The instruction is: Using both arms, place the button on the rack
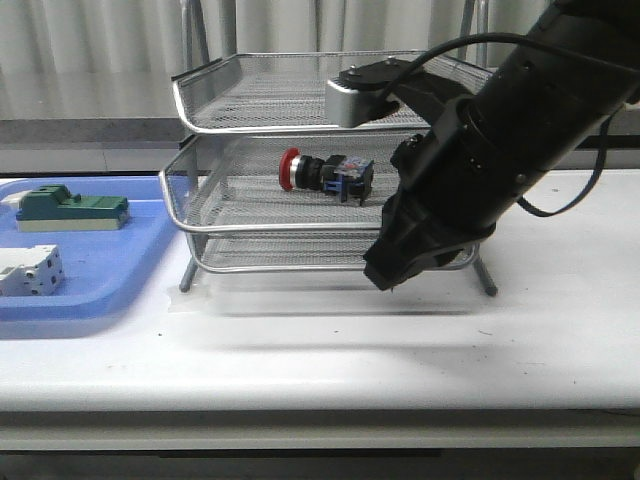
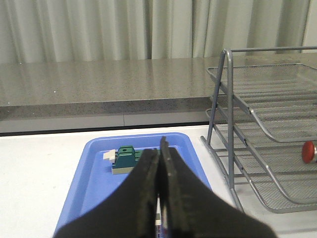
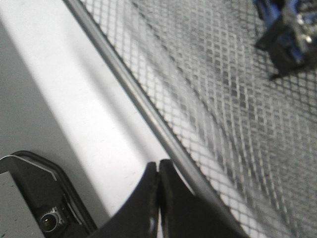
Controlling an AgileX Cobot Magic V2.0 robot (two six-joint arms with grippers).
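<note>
The button [image 1: 325,173], with its red cap, black body and blue rear block, lies on its side on the middle tier of the silver wire rack [image 1: 182,215]. My right gripper [image 1: 385,275] is shut and empty, low in front of the rack's right part, apart from the button. In the right wrist view its fingertips [image 3: 158,166] sit just outside the rack's rim [image 3: 148,119], with the button [image 3: 287,34] farther in on the mesh. My left gripper [image 2: 159,146] is shut and empty above the blue tray; the rack [image 2: 230,124] and the button's red cap [image 2: 309,151] show beside it.
A flat blue tray [image 1: 130,260] lies left of the rack, holding a green block [image 1: 70,208] and a white block [image 1: 30,272]. The tray [image 2: 94,173] and green block [image 2: 126,157] also show in the left wrist view. A curtain hangs behind the table.
</note>
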